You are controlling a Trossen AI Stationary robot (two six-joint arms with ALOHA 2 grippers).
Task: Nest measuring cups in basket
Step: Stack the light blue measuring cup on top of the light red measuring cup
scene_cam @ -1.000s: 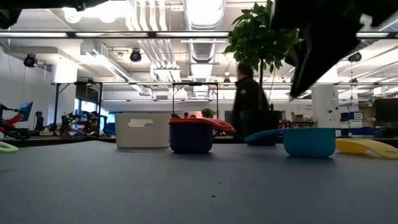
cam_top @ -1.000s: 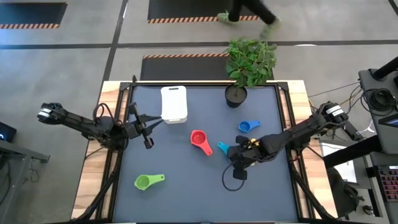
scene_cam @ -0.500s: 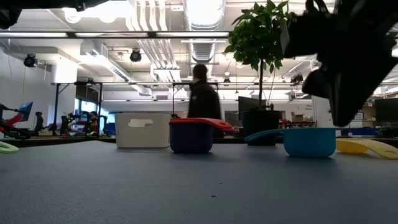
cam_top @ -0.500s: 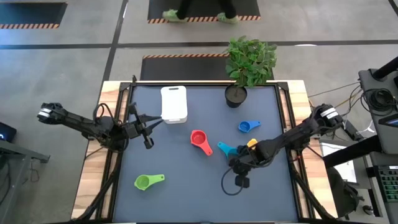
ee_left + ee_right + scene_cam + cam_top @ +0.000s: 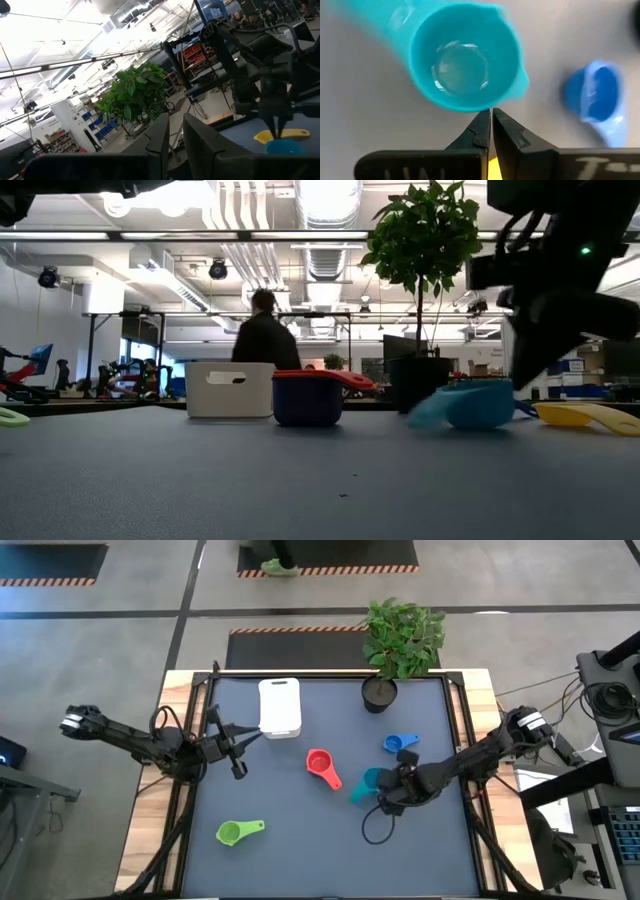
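Observation:
My right gripper (image 5: 388, 790) is shut, low over the table's right half, its tips at the teal cup (image 5: 368, 783) (image 5: 465, 55). The blue cup (image 5: 398, 744) lies just beyond it. The yellow cup (image 5: 585, 415) is hidden under that arm in the high view. A red cup (image 5: 321, 766) sits in a dark purple one (image 5: 308, 404) at mid-table. The green cup (image 5: 238, 831) lies on the near left. The white basket (image 5: 280, 706) stands by the far edge. My left gripper (image 5: 235, 747) waits open at the left. No orange cup shows. My right gripper touches the teal cup with its shut fingertips (image 5: 482, 120), set against the outer wall just under the rim (image 5: 487, 106), on the side away from the handle (image 5: 365, 20). The fingers slant down from the table's right. The cup stands on the table.
A black pot with a leafy plant (image 5: 381, 692) stands at the far edge, right of the basket. A dark cable loop (image 5: 375, 830) hangs below my right arm. A person (image 5: 265, 340) walks in the room behind the table. Bare mat lies between the green cup and the red one.
My right gripper has moved a little toward the far edge and the teal cup. The teal cup has turned about on the spot: its handle, which pointed toward the far left, now points toward the near left. The person behind the table has walked left.

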